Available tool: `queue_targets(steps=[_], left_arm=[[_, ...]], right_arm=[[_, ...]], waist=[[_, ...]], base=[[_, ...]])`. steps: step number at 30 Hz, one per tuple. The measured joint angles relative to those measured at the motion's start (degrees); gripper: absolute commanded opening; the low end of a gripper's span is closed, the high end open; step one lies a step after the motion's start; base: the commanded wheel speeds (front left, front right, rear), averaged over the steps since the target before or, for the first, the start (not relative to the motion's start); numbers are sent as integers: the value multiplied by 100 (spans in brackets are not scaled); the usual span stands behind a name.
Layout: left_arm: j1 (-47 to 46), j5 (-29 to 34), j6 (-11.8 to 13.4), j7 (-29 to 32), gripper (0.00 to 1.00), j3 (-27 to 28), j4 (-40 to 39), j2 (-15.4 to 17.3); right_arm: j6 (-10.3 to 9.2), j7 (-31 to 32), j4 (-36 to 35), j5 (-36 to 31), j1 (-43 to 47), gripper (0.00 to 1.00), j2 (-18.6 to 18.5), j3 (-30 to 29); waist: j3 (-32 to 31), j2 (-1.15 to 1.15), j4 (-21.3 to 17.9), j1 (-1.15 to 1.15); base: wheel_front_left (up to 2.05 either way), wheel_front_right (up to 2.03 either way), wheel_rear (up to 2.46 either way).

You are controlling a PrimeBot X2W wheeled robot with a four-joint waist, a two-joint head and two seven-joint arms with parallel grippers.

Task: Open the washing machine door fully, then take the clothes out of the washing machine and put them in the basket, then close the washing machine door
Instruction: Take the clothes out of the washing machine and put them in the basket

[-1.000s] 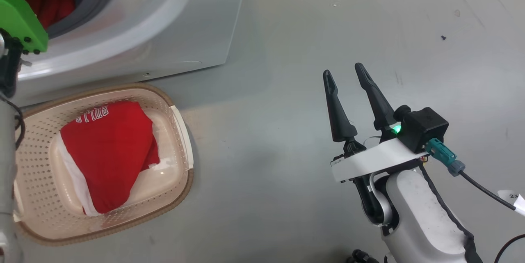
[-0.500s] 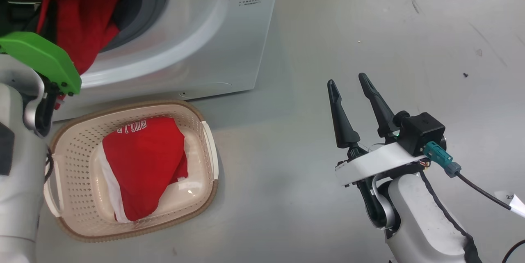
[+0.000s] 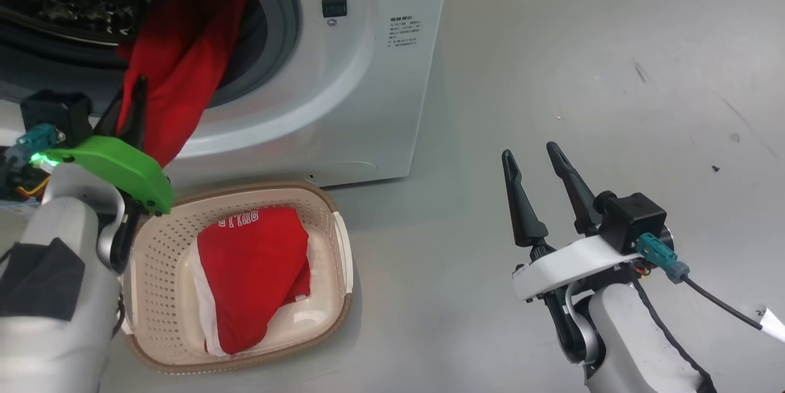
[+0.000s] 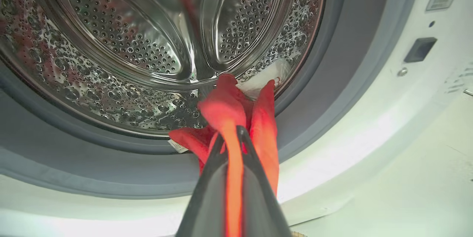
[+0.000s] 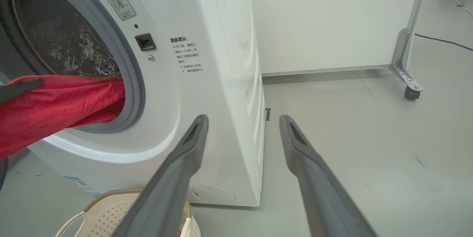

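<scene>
The washing machine (image 3: 368, 92) stands open at the upper left; its door is out of view. A red garment (image 3: 178, 68) of the clothes trails out of the steel drum (image 4: 111, 44) over the grey ring. My left gripper (image 3: 132, 108) is shut on this garment just outside the opening, with red cloth pinched between its fingers (image 4: 255, 178). Below it on the floor sits the cream basket (image 3: 340, 240), and another red garment (image 3: 251, 276) with white lettering lies in it. My right gripper (image 3: 530, 152) hovers open and empty over the floor, to the right of the machine.
A white partition on a castor (image 5: 410, 92) stands behind the machine's right side. Grey floor (image 3: 582, 62) stretches to the right of the machine and basket. A black cable (image 3: 717, 304) runs from my right wrist.
The head camera has shifted, bringing more of the drum opening into view. My left gripper has drawn the red garment partly out of the drum. The right gripper stays open.
</scene>
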Motion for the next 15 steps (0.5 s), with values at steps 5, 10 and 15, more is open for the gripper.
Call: queue_targets(steps=[5, 10, 15], left_arm=[[236, -51, 0, -212, 0, -41, -23, -30], [464, -51, 0, -509, 0, -101, -133, -30], [765, -49, 0, -604, 0, -169, -264, -2]], right_arm=[[53, 0, 52, -5, 121, 100, -2, -66], [102, 0, 143, -5, 270, 100, -3, -85], [154, 0, 189, -4, 422, 100, -3, -85]], waist=[[-228, 0, 81, 0], [-507, 0, 185, 0], [-768, 0, 278, 0]], base=[[0, 0, 0], [0, 0, 0], [0, 0, 0]])
